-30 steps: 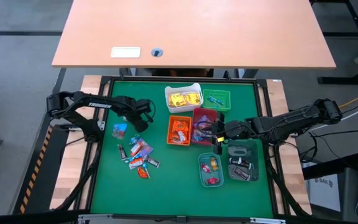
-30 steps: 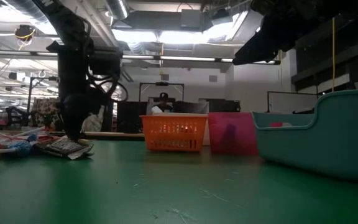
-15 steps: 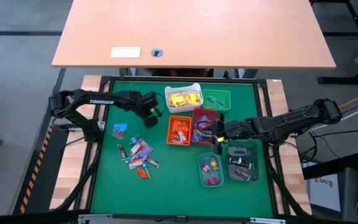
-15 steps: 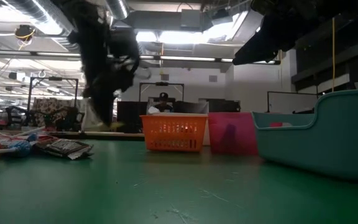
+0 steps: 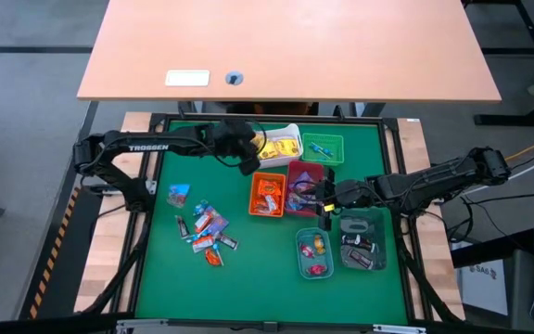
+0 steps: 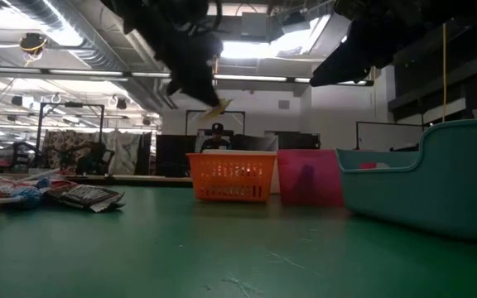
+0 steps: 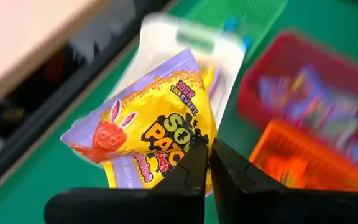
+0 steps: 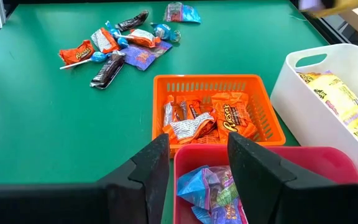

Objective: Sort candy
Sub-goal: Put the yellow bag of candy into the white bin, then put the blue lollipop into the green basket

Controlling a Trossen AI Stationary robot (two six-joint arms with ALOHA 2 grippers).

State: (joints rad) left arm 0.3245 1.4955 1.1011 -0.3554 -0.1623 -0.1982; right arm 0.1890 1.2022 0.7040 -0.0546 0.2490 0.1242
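One candy [image 7: 148, 134] in left end effector [image 7: 207, 163]

Left gripper [image 7: 205, 163] has travelled from the loose candy pile [image 5: 204, 230] to the white bin [image 5: 274, 146], a yellow candy packet [image 7: 149, 138] pinched between its fingers [image 7: 188, 168].

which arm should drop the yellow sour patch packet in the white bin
Left. The left gripper is shut on the yellow packet beside the white bin. The right gripper is open and empty over the red bin.
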